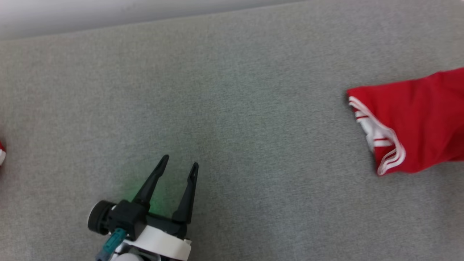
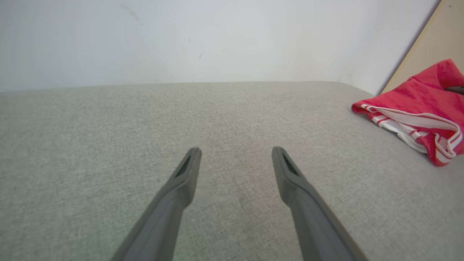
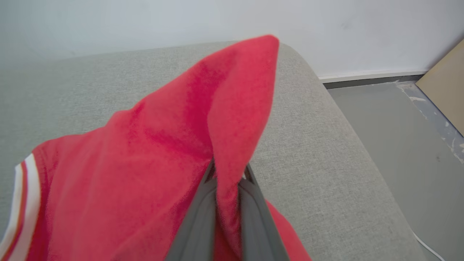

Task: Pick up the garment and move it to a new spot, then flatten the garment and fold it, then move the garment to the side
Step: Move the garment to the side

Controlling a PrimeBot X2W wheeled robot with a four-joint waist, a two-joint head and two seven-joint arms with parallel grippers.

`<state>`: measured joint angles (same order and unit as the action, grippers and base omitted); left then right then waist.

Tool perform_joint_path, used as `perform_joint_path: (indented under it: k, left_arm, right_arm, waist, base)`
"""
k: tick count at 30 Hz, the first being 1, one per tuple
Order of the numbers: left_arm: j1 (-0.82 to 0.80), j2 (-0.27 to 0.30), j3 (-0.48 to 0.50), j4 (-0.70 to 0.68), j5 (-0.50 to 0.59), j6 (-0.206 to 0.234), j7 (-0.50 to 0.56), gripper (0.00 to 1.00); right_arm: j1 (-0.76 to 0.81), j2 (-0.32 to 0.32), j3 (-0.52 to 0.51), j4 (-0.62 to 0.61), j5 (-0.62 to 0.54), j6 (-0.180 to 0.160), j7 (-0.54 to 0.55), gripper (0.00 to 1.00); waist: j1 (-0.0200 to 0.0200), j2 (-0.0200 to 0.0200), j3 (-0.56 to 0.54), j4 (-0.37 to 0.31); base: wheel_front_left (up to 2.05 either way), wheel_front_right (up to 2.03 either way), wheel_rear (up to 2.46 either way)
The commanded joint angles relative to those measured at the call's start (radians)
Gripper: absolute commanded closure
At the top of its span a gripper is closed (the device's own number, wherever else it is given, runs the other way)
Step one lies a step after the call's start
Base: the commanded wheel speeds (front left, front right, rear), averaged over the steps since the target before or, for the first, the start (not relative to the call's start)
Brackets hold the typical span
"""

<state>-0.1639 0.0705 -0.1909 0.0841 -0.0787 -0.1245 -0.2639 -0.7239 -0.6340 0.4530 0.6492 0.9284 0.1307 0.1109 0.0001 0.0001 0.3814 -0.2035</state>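
1. Surface (image 1: 232, 108): grey woven upholstery, flat, fine-grained. It spans the head view. My right wrist view adds its rounded right-hand edge dropping away.

2. Wall (image 2: 217, 36): pale, plain and faintly scuffed, across the top of both wrist views. In the head view it is a thin strip along the top.

3. Floor (image 3: 398, 145): smooth grey, on the right of my right wrist view. A dark baseboard (image 3: 369, 78) lies where it meets the wall.

4. Garment (image 1: 417, 119): red knit cloth with white striped trim, lying at the right edge of the head view and running out of frame.
   - Left wrist view: a crumpled heap at the right edge, trim facing me.
   - Right wrist view: seen close, one fold standing in a peak at centre.

5. Tan board (image 3: 446, 83): a flat panel leaning in the upper right corner of both wrist views.

6. My left gripper (image 1: 180, 161): lower left of the head view, two long dark tapered fingers spread wide above bare upholstery, well apart from the garment.

7. My right gripper (image 3: 229, 170): bottom centre of its own view, fingers pressed together, pinching the red fold between them.

8. White cable (image 3: 427, 246): a thin line on the floor, lower right corner.

9. Red-and-white scrap (image 1: 1, 154): at the left edge of the head view. I cannot tell what it is.
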Motion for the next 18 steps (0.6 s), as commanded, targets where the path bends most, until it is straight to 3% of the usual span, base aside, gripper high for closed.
perform_joint_path:
  k: [1,11,12,13,18]
  left_arm:
    - [-0.025,0.017,-0.009,-0.008,0.012,-0.004,0.0,0.0]
    - [-0.099,0.06,-0.07,-0.01,-0.001,-0.006,0.0,0.0]
    - [-0.097,0.06,-0.07,-0.01,-0.003,-0.005,0.0,0.0]
    - [-0.093,0.06,-0.07,-0.01,-0.004,-0.005,0.0,0.0]
    - [-0.067,0.051,-0.06,-0.004,-0.013,-0.005,0.0,0.0]
  right_arm:
    - [-0.047,-0.02,-0.018,0.032,-0.017,-0.001,-0.017,1.0]
    - [-0.23,-0.077,-0.115,0.301,-0.164,-0.001,-0.101,0.97]
    - [-0.247,-0.084,-0.125,0.335,-0.192,-0.001,-0.118,0.59]
    - [-0.262,-0.084,-0.129,0.369,-0.219,-0.001,-0.128,0.0]
    - [-0.317,-0.049,-0.152,0.501,-0.33,-0.001,-0.215,0.0]
  waist:
    - [-0.0001,-0.0001,0.045,0.027]
    - [-0.0001,-0.0001,0.121,0.096]
    - [-0.0001,-0.0001,0.12,0.099]
    - [-0.0001,-0.0001,0.119,0.102]
    - [-0.0001,-0.0001,0.09,0.098]
  base:
    - [0.0,0.0,0.0]
    - [0.0,0.0,0.0]
    - [0.0,0.0,0.0]
    - [0.0,0.0,0.0]
    - [0.0,0.0,0.0]
